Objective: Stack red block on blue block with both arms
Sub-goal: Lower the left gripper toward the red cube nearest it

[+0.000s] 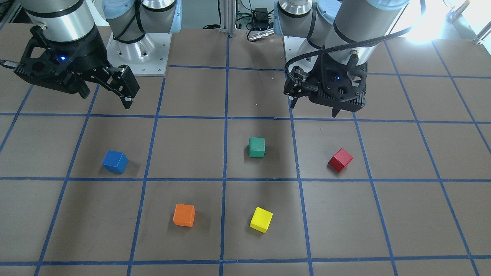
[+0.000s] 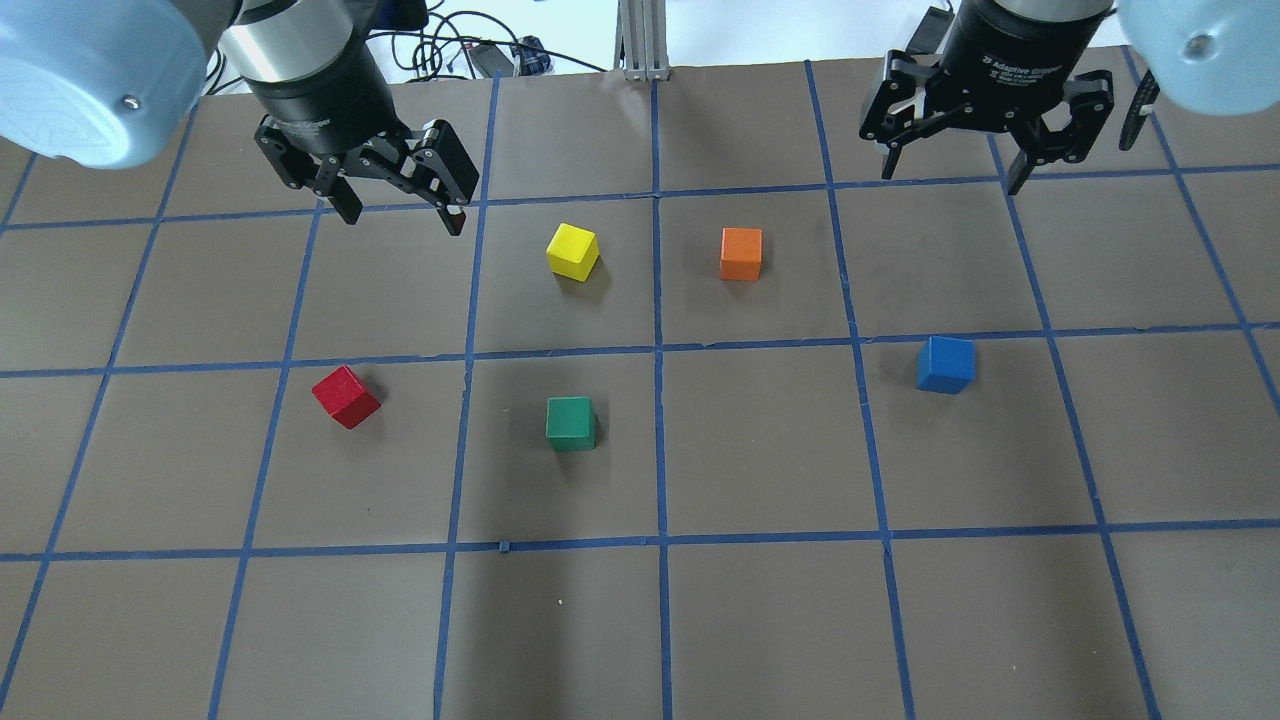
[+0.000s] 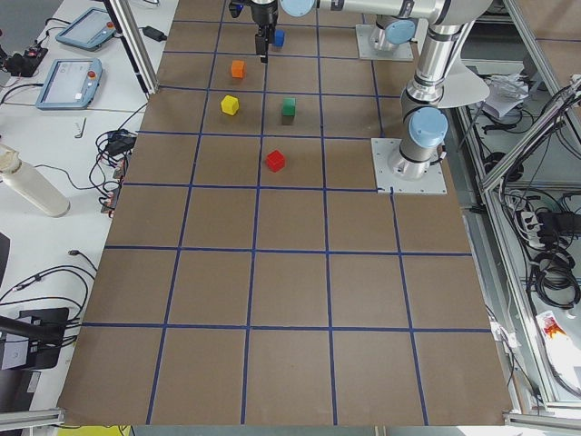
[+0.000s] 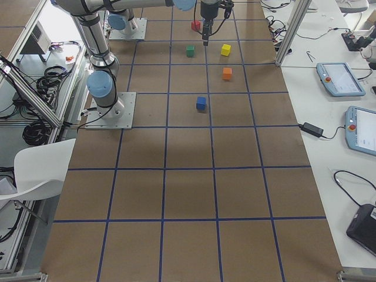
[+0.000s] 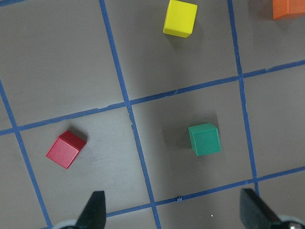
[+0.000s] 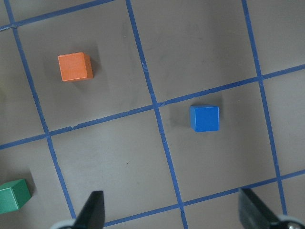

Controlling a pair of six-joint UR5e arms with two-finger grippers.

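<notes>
While both arms hang above the table (image 2: 760, 620) with nothing picked up, I log the field below. Each place is reckoned from the green block (image 2: 571, 423), nearest the robot first.

1. Red block (image 2: 346, 397): on the green block's left as the robot has it, well apart from it. It sits flat on the table, turned cornerwise to the blue tape lines.
2. Blue block (image 2: 945, 364): on the green block's right, farther off than the red and a touch beyond. It sits nearly square to the tape.
3. Yellow block (image 2: 573, 251): straight beyond the green block.
4. Orange block (image 2: 741, 254): beyond the green block and to its right.
5. Left jaws: raised, beyond and left of the green block, spread wide and empty.
6. Right jaws: raised, beyond and far right of the green block, spread wide and empty.

Hazards, in my judgement:
- If I don't turn the left wrist first, the jaws would meet the red block's corners, and it could twist or squirt free.
- The green block lies between red and blue, so a low carry could knock it.
- Both arms working near that middle ground could foul each other.
- An off-centre release could shove the blue block or tip the stack.
</notes>
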